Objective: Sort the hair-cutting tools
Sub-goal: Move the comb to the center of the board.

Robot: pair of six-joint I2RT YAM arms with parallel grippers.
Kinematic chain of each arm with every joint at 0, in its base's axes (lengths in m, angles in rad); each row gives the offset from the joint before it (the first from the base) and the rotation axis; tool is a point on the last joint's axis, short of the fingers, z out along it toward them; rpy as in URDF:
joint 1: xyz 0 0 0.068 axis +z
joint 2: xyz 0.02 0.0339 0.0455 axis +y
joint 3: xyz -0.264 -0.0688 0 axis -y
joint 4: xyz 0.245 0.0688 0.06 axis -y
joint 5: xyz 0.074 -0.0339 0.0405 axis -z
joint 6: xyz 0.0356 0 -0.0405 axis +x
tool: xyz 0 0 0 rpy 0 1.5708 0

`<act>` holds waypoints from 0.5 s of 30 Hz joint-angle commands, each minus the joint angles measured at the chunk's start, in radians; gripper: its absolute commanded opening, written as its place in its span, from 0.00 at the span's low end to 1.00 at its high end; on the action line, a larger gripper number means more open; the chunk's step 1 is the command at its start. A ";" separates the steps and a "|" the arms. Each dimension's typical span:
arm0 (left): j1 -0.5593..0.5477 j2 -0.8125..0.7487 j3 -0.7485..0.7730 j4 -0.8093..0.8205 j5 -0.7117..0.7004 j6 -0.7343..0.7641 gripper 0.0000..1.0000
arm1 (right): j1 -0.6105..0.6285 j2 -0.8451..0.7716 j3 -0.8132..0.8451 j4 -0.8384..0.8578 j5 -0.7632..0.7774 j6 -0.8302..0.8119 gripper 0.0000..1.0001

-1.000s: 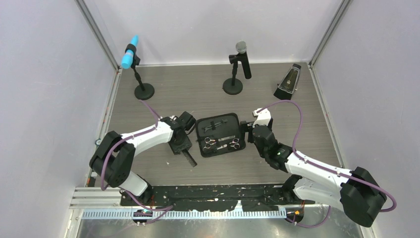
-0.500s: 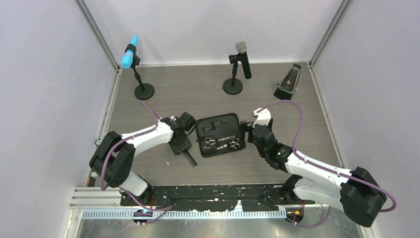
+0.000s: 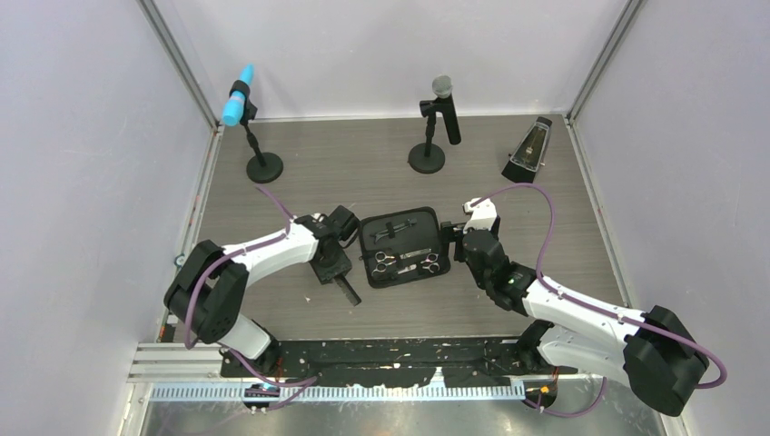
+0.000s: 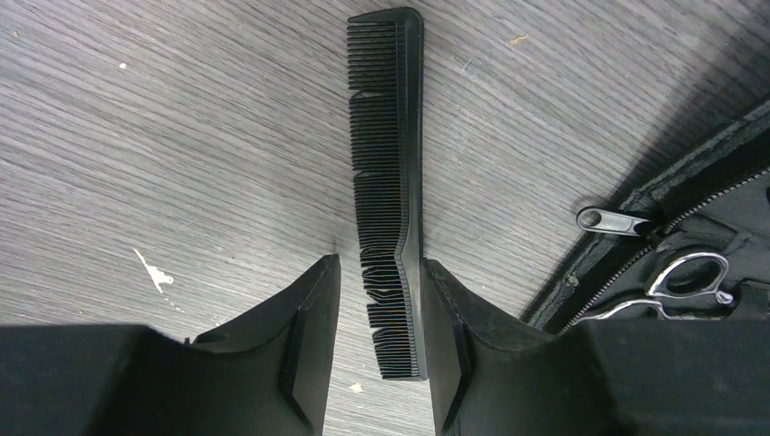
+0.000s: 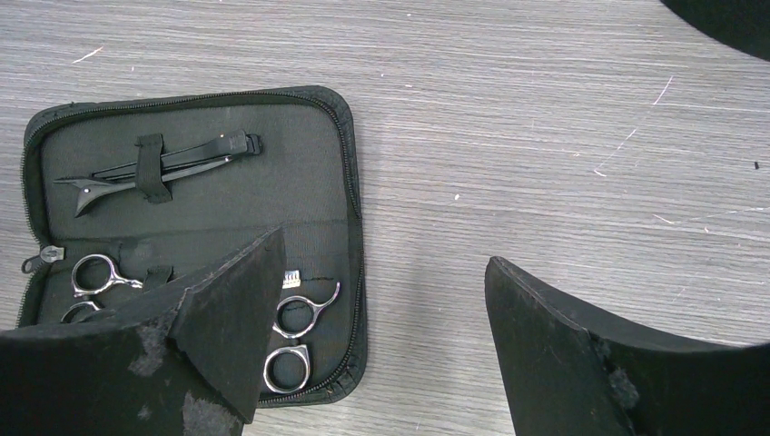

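A flat black comb [image 4: 390, 182] lies on the wood table, its near end between the fingers of my left gripper [image 4: 380, 263]. The right finger touches the comb's spine and a small gap shows at the teeth, so this gripper is open. From above, the comb [image 3: 346, 290] pokes out below the left gripper [image 3: 331, 269]. The open black zip case [image 5: 272, 182] holds two silver scissors [image 5: 295, 345] [image 5: 91, 277] and black hair clips [image 5: 163, 168] under a strap. My right gripper [image 5: 381, 250] stands wide open and empty over the case's right edge.
A blue-headed microphone [image 3: 240, 104] on a round base stands at the back left. A grey-headed one [image 3: 442, 100] stands at the back centre, and a dark metronome [image 3: 529, 150] at the back right. Walls close in on three sides. The case's zip pull [image 4: 613, 219] lies near the left fingers.
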 commanded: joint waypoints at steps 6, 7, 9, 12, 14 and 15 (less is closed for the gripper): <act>-0.004 0.042 0.001 0.008 -0.007 -0.019 0.40 | -0.002 0.007 0.005 0.047 -0.001 -0.008 0.88; -0.004 0.046 0.000 0.010 -0.003 -0.018 0.40 | -0.002 0.007 0.004 0.047 -0.001 -0.008 0.88; -0.004 0.054 0.000 0.012 0.002 -0.018 0.40 | -0.002 0.007 0.005 0.047 -0.002 -0.008 0.88; -0.004 0.066 -0.001 0.016 0.011 -0.016 0.40 | -0.002 0.008 0.005 0.048 -0.004 -0.008 0.88; -0.004 0.073 -0.001 0.020 0.015 -0.014 0.40 | -0.003 0.008 0.004 0.048 -0.004 -0.008 0.88; -0.004 0.079 0.000 0.020 0.017 -0.014 0.40 | -0.002 0.008 0.004 0.048 -0.005 -0.008 0.88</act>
